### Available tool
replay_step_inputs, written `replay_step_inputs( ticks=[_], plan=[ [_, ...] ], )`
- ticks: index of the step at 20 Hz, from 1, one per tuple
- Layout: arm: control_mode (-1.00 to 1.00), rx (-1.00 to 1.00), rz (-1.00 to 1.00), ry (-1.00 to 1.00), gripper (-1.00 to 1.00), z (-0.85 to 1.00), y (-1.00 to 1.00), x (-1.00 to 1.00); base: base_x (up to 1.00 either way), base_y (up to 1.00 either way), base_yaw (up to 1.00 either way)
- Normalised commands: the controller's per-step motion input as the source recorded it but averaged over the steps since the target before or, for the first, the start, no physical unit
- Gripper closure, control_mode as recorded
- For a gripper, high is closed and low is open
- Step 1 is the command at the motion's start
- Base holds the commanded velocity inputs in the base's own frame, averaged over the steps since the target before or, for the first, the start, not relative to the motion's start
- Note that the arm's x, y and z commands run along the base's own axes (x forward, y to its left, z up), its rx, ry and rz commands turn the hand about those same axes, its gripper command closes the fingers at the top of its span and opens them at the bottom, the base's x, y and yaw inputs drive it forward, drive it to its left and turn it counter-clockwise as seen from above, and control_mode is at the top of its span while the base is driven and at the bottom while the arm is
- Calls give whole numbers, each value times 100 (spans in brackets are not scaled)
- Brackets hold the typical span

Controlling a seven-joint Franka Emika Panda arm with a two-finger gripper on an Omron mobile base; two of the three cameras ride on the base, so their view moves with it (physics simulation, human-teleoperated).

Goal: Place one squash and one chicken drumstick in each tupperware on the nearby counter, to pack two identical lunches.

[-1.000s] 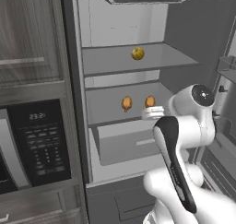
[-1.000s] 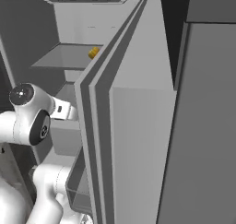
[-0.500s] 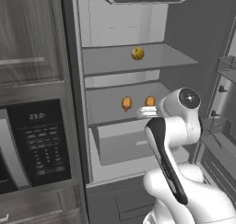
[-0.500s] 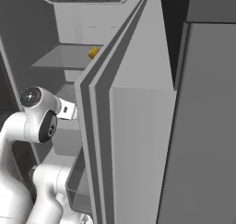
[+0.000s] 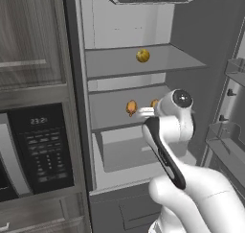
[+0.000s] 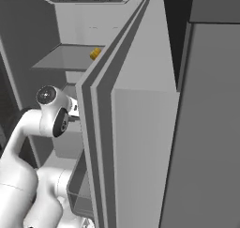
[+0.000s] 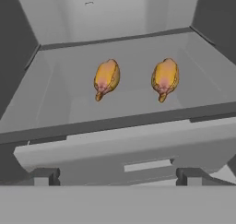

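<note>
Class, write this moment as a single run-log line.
phase: reaching into fridge | gripper: open, empty | two drumsticks: middle shelf | squash: upper shelf

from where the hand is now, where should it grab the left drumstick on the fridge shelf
Grip the left drumstick across its thick upper body, coming straight in from the open front of the shelf. It lies lengthwise, narrow end toward the camera, so its sides are free. The pincer looks open and is not yet at the shelf.

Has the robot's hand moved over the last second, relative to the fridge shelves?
Yes. In the left base view the wrist has swung left and in toward the middle shelf, where the two drumsticks lie. The hand now faces them, fingers apart and empty.
</note>
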Motion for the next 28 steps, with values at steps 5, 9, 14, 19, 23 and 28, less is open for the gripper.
replay_step_inputs(
  ticks=[5,9,14,19,23,28],
  plan=[
    [-100,0,0,6,-100,-19,13,56,0,0,0],
    [-100,0,0,4,-100,-15,12,53,0,0,0],
    [-100,0,0,1,-100,-17,8,45,0,0,0],
    [-100,0,0,-1,-100,-26,5,23,0,0,0],
    [-100,0,0,-2,-100,-16,2,26,0,0,0],
    [-100,0,0,0,-100,-8,0,35,0,0,0]
  ],
)
